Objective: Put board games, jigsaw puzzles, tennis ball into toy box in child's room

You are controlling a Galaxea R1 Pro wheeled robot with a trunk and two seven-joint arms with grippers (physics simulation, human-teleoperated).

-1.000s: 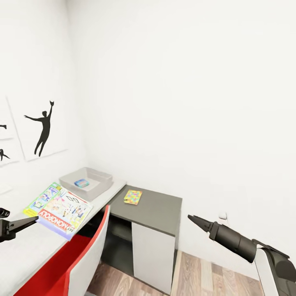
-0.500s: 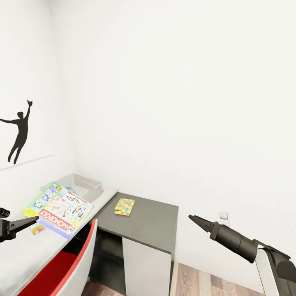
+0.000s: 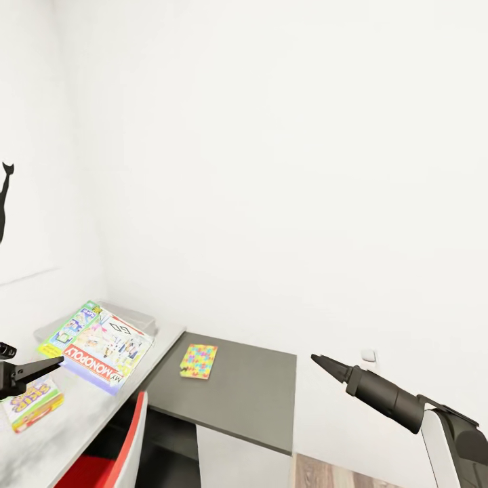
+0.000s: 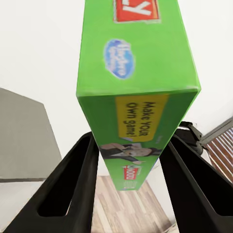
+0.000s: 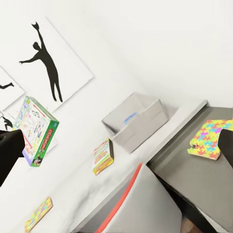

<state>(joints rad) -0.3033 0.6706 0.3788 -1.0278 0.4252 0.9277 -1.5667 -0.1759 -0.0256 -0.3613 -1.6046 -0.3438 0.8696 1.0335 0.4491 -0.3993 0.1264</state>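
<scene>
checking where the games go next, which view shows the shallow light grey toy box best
The right wrist view: the shallow light grey toy box shows whole, rim and open inside. In the head view the green-white board game held by the left gripper hides most of it.

board game (image 4: 138, 82) green, red band | jigsaw puzzle (image 3: 198, 360) yellow-pink-blue-green | cabinet (image 3: 251, 400) dark grey
</scene>
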